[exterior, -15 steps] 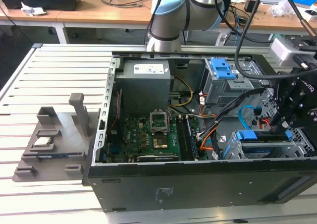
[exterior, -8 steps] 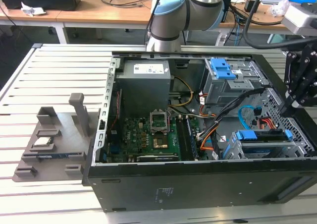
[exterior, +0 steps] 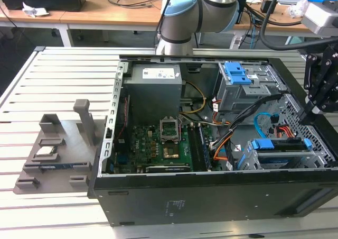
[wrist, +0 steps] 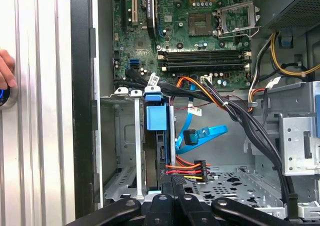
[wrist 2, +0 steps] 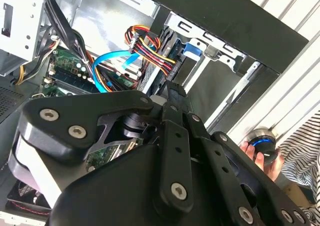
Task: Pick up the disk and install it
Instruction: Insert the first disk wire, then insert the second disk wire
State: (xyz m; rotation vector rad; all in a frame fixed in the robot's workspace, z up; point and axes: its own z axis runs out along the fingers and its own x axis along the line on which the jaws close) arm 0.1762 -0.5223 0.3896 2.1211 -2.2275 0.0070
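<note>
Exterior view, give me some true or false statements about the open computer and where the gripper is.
1. The computer case lies open on a slatted table. True.
2. The gripper hangs over the grey holder at the exterior view's left. False: it hangs over the drive cage at the exterior view's right.
3. The disk, with blue rails, sits in that cage. True.
4. The power-supply box lies outside the case on the table. False: it is inside the case.
5. In both wrist views a hand touches a round blue-lit device outside the case. True.
</note>
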